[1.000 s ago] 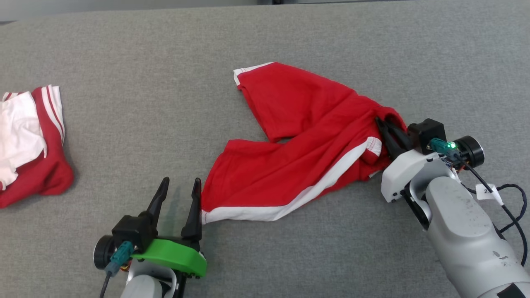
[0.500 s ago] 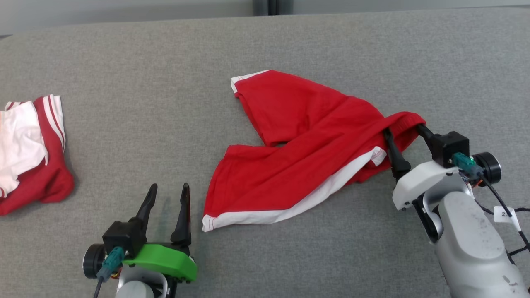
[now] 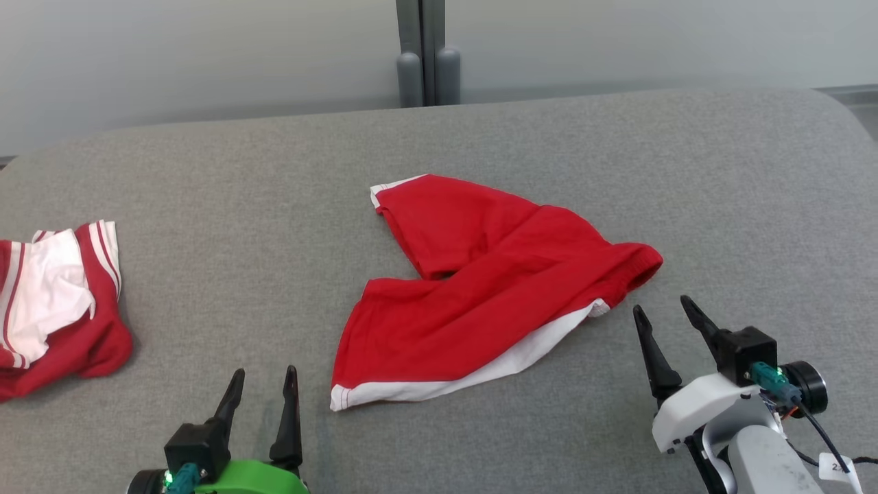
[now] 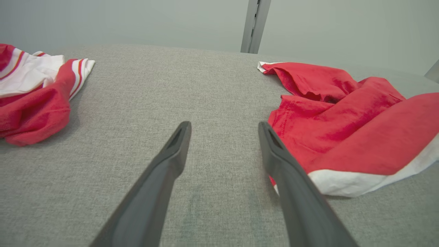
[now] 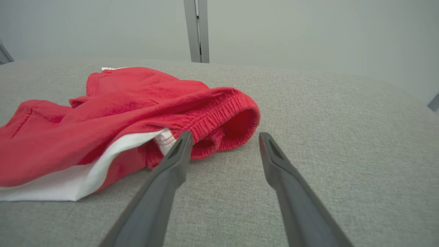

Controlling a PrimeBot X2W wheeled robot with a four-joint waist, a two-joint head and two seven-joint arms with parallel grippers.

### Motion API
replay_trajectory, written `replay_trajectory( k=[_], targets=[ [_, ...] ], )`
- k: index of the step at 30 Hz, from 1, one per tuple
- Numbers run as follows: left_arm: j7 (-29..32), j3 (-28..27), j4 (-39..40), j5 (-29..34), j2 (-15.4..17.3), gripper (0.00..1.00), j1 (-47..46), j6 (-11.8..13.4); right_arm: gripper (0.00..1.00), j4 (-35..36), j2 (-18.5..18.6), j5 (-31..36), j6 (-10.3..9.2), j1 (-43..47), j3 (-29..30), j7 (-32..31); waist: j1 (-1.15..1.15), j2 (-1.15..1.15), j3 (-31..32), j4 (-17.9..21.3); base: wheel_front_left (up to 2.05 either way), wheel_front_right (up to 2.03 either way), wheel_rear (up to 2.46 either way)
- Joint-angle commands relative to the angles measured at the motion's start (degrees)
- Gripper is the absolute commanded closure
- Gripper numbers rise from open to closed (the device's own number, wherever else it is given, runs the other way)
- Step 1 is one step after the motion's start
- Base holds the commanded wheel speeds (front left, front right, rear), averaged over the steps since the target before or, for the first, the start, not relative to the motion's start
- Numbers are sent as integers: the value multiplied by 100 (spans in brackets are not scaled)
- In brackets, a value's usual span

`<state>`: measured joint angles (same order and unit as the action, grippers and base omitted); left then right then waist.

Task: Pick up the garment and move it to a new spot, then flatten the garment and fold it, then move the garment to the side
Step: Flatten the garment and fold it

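The garment (image 3: 494, 295) is a pair of red shorts with white side stripes, lying loosely folded in the middle of the grey table (image 3: 274, 171). Its elastic waistband (image 5: 219, 113) points right and a white-edged leg hem (image 3: 339, 398) lies near the front. My right gripper (image 3: 662, 309) stands open just off the waistband, holding nothing. In the right wrist view the right gripper (image 5: 224, 137) sits just short of the waistband. My left gripper (image 3: 264, 374) is open and empty, left of the leg hem. In the left wrist view the garment (image 4: 343, 127) lies right of the left gripper (image 4: 224, 125).
A second red and white garment (image 3: 55, 309) lies bunched at the table's left edge, also the second garment (image 4: 34, 92) in the left wrist view. Behind the table stands a pale wall with a grey vertical post (image 3: 422, 51). Bare grey cloth surrounds the shorts.
My right gripper opened, let go of the waistband and drew back toward the front. The garment settled flat. The head camera tilted up, so the wall now shows.
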<state>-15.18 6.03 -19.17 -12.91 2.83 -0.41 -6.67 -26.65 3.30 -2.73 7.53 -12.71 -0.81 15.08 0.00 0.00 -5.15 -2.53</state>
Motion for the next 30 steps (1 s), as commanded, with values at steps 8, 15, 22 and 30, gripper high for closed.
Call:
replay_trajectory(
  k=[8, 15, 22, 30],
  targets=[
    [6, 127, 34, 68, 17, 0, 329, 109, 0, 152, -27, -76, -8, 459, 75, 12, 0, 0, 378, 44, 0, 0, 0],
    [6, 187, 86, 37, 17, 0, 408, 93, 0, 251, -29, -206, -8, 637, -47, 12, 0, 0, 420, 52, 0, 0, 0],
    [6, 427, -102, -255, 18, 0, 303, -38, 0, 232, -30, -227, -8, 500, -168, 12, 0, 0, 274, 84, 0, 0, 0],
    [6, 1208, -422, -1115, 17, 0, 9, -87, 0, 189, -29, -249, -8, 348, -342, 12, 0, 0, 29, 193, 0, 0, 0]
  ],
)
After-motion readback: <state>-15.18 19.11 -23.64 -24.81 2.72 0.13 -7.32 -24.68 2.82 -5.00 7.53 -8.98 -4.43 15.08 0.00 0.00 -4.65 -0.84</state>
